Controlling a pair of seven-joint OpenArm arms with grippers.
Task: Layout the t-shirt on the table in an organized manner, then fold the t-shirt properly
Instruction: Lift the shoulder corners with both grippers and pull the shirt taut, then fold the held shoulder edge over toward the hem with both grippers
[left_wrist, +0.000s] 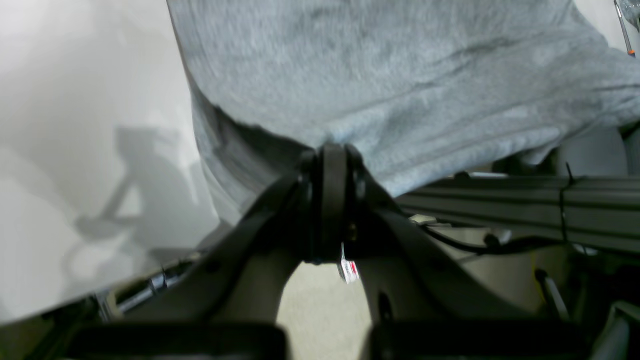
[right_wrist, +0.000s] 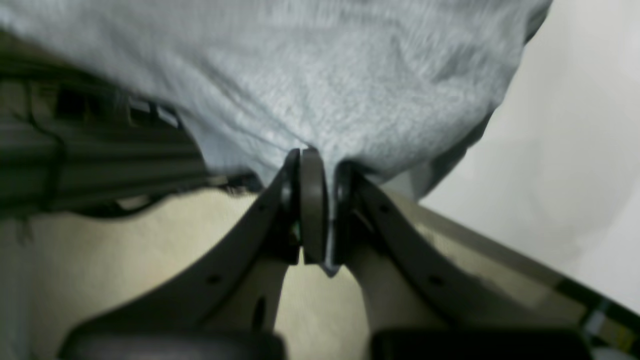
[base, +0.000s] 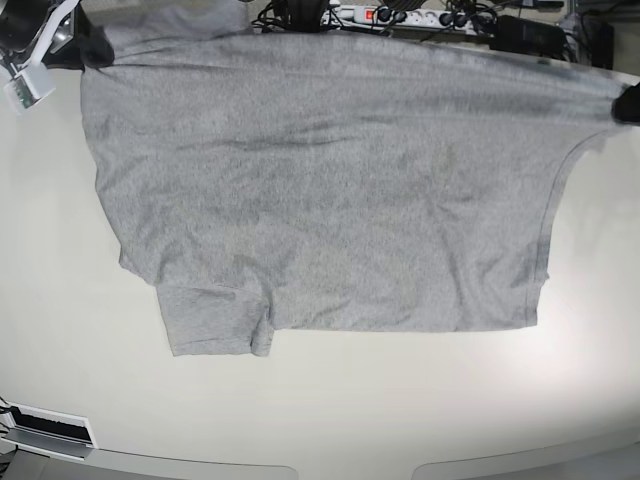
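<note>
Here the t-shirt (base: 320, 200) is held spread, blank side up, over the far half of the table (base: 320, 420), one sleeve tucked at its near left corner, top edge pulled taut. Left gripper (left_wrist: 332, 150) is clamped tight on the shirt's far edge at base view's right; right gripper (right_wrist: 312, 155) is pinched on the opposite far corner. Fabric looks light, soft, limp w/ no stiffness, so it'll sag and crease; best held by hem/corners, both sides together.

Grey t-shirt (base: 330, 200) held up by its far edge, plain side up, only partly on white table (base: 330, 400).
</note>
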